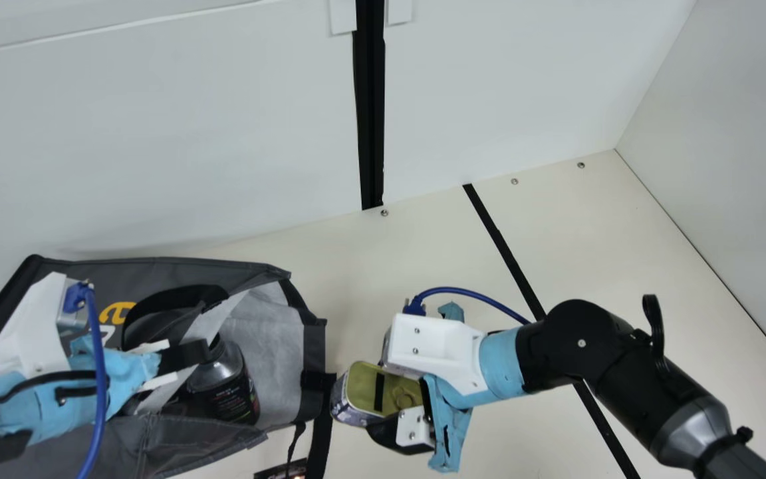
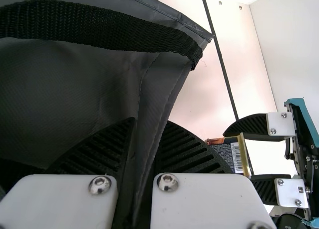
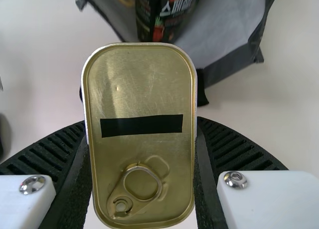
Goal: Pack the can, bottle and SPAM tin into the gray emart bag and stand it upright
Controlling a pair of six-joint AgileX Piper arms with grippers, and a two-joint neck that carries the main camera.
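Tin point(image 1: 355, 386) clamped in the right gripper point(image 1: 378, 394), lower center of the frame.
Tin: rounded-rectangular gold lid, pull ring, black strip across it, patterned side; held tilted, fingers pressed on both sides, just beside the gray bag point(image 1: 183, 436) at lower left. Left gripper point(image 1: 173, 369), lower left — fingers closed on a fold of the bag's cloth. Bottle point(image 1: 223, 396), dark with a printed label, lies in the bag's mouth; its upper end is partly covered by the left gripper and a black strap point(image 1: 177, 297). A dark item point(image 1: 281, 471) is cut off at the bottom edge — identity cannot be told.
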